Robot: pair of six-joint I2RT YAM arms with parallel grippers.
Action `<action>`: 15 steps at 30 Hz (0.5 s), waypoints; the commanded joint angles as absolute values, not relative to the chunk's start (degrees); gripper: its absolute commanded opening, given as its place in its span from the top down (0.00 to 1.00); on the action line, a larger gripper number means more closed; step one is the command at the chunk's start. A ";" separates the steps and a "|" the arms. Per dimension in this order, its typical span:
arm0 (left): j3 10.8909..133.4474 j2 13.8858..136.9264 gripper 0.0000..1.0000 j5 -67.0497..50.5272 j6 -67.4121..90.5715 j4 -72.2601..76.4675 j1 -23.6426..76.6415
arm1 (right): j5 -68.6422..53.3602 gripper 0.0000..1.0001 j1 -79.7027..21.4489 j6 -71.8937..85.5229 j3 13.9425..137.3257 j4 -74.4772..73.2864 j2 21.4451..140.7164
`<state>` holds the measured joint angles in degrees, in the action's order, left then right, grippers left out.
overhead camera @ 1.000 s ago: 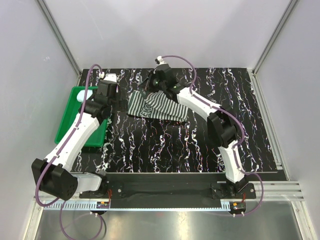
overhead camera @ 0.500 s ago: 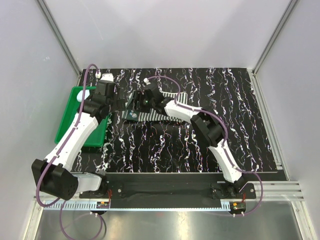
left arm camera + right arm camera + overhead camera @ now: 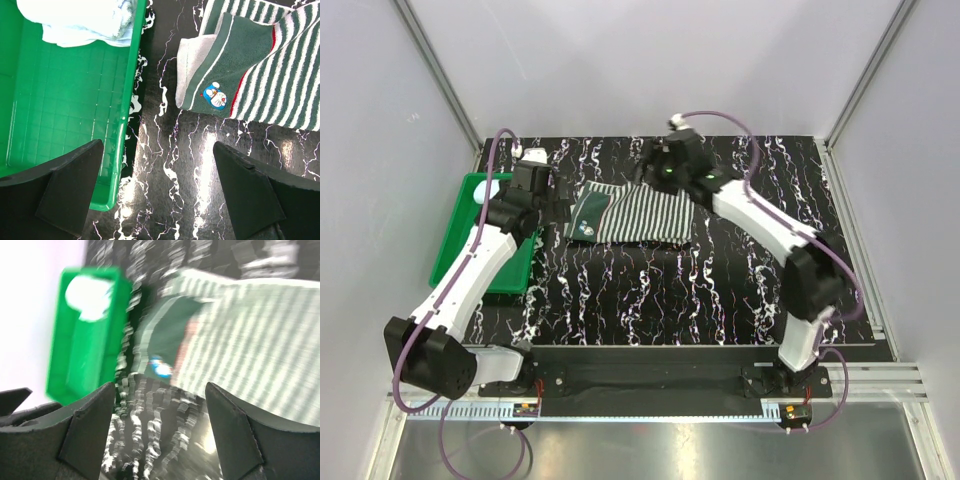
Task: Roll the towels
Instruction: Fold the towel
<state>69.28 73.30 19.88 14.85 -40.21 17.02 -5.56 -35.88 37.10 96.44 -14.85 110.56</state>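
The green-and-white striped towel (image 3: 638,212) lies spread on the black marbled table. Its dark green patterned edge (image 3: 226,70) is folded over at the left end and carries a small blue cartoon patch. My left gripper (image 3: 160,195) hangs open over bare table just left of that end, between towel and tray. My right gripper (image 3: 655,178) is raised over the towel's far right part, open and empty (image 3: 160,435); its view is blurred. The light blue towel (image 3: 82,20) lies bunched in the far end of the green tray.
The green plastic tray (image 3: 460,250) stands at the table's left edge, close beside my left arm. Its near rim (image 3: 125,125) sits right by my left finger (image 3: 70,185). Grey walls enclose the table on three sides.
My right gripper swept left with the striped towel's edge, opened and let it go, then pulled back up and right. The towel's left end now lies folded over. The left arm barely moved.
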 commanded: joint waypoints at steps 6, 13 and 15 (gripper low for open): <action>69.70 74.00 0.01 19.25 14.41 -38.41 16.70 | 4.74 0.21 -29.71 35.69 77.17 -26.09 96.85; 70.13 77.07 0.01 18.55 13.89 -39.37 17.14 | 4.68 0.29 -24.44 36.56 76.30 -31.03 102.12; 70.57 77.87 0.01 18.46 13.89 -39.81 17.14 | 3.00 0.30 -24.26 36.21 76.02 -30.24 103.62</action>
<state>69.28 76.82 19.31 14.79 -40.53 17.02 4.14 -25.45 36.71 76.03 -29.98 102.50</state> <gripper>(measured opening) 0.984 0.710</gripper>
